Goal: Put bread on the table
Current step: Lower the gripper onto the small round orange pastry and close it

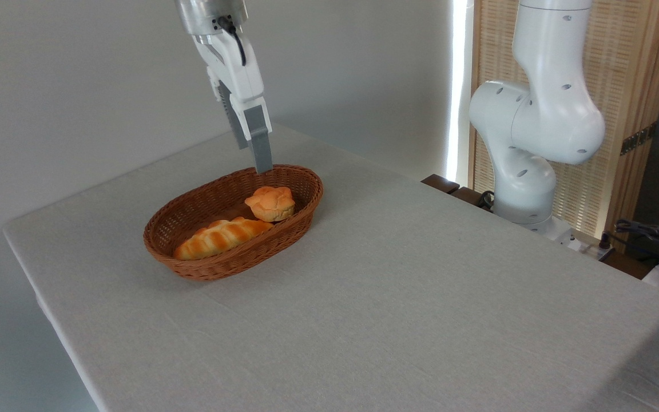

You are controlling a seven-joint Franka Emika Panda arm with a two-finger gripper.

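The pincer (256,157) hangs above the far rim of the wicker basket (192,269), turned edge-on to the camera; whether its fingers are apart or together cannot be told. It grips nothing. The bread (270,203), a small round orange-golden bun with a lobed top, rests inside the basket's right end, touching the braided loaf (221,237). The table (421,297) appears free to receive it.

Woven wicker basket (192,269), matt cloth table (398,297)
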